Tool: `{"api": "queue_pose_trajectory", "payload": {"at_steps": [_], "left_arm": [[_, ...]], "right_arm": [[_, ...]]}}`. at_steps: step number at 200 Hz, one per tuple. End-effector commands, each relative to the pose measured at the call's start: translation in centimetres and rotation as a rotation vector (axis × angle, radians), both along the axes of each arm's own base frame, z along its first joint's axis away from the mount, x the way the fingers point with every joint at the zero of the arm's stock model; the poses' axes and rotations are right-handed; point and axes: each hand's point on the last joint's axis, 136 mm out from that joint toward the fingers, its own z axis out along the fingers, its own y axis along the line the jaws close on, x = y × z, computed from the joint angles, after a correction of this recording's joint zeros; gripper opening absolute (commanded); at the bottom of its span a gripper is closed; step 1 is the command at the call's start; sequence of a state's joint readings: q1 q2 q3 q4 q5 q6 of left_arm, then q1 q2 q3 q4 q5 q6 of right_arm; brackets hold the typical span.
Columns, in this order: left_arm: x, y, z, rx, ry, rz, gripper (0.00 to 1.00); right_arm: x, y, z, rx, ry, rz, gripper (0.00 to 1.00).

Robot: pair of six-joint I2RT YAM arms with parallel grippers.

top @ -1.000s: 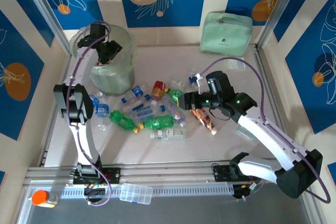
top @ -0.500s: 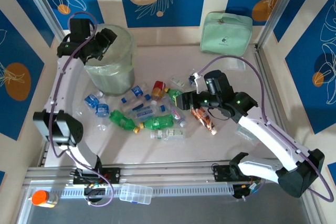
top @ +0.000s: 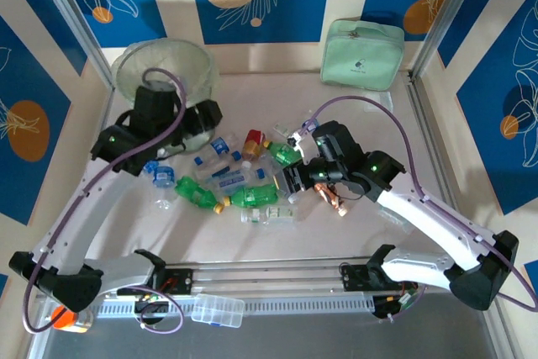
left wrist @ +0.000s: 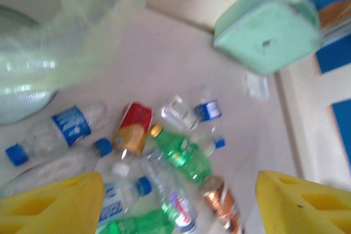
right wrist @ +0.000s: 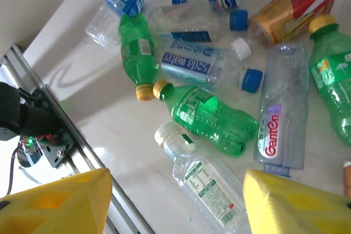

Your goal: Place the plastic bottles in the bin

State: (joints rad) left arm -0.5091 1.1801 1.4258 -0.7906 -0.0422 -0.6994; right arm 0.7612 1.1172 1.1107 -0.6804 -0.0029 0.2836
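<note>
The right gripper (right wrist: 175, 204) and left gripper (left wrist: 181, 204) both stand wide and empty above the heap. About a dozen plastic bottles (top: 242, 197) lie loose mid-table (most of the job apparently remains). The bin (top: 172, 58) sits at the far-left corner.

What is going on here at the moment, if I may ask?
Two robot arms are clearing crushed plastic bottles off a table into the bin, the large translucent bucket at the far left. Most bottles lie in a pile mid-table. The left hand hangs open and empty between bin and pile. The right hand, also open, is well above the near side of the pile, with a clear labelled bottle lying below it; nothing is gripped yet.
</note>
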Motion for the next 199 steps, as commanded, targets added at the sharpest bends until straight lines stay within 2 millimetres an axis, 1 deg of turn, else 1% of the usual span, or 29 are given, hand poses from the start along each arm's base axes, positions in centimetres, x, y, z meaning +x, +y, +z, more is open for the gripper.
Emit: {"api": "queue_pose_trajectory", "payload": {"at_steps": [1,21,43,60,79,94,117,131,143,157,174,199], "left_arm": [[-2.0,2.4,-3.0,0.171,0.047,0.013,0.73],[-3.4,4.8,-4.9,0.287,0.060,0.032,0.73],[-4.7,5.9,-7.6,0.347,0.089,0.014,0.74],[-5.5,7.3,-10.5,0.354,0.176,0.077,0.73],[-6.4,8.0,-13.4,0.299,0.279,0.156,0.72],[-7.0,7.8,-15.3,0.223,0.342,0.206,0.73],[-7.5,7.0,-17.6,0.082,0.400,0.278,0.74],[-7.8,7.1,-19.0,0.029,0.429,0.343,0.74],[-7.9,7.2,-20.0,-0.011,0.444,0.390,0.74],[-7.4,6.7,-20.6,-0.074,0.436,0.414,0.74],[-7.5,7.3,-21.6,-0.097,0.461,0.504,0.74],[-7.2,7.8,-23.5,-0.099,0.491,0.582,0.74]], "right_arm": [[-0.6,-0.3,-0.2,-0.024,0.011,0.015,0.64],[-0.7,-0.4,-0.4,-0.021,0.016,0.012,0.64],[-0.7,-0.5,-1.0,-0.024,0.023,0.005,0.64],[-0.8,-0.5,-1.4,-0.026,0.034,-0.001,0.63],[-0.9,-0.5,-1.8,-0.033,0.043,-0.009,0.64],[-0.9,-0.8,-2.2,-0.040,0.044,-0.027,0.63],[-0.8,-1.2,-2.4,-0.034,0.041,-0.060,0.64],[-0.7,-1.4,-2.5,-0.022,0.037,-0.079,0.64],[-0.7,-1.6,-2.6,-0.010,0.040,-0.094,0.64],[-0.6,-1.6,-2.6,0.007,0.042,-0.103,0.64],[-0.5,-1.8,-2.7,0.009,0.039,-0.119,0.65],[-0.3,-2.0,-2.7,0.012,0.038,-0.131,0.65]]}}
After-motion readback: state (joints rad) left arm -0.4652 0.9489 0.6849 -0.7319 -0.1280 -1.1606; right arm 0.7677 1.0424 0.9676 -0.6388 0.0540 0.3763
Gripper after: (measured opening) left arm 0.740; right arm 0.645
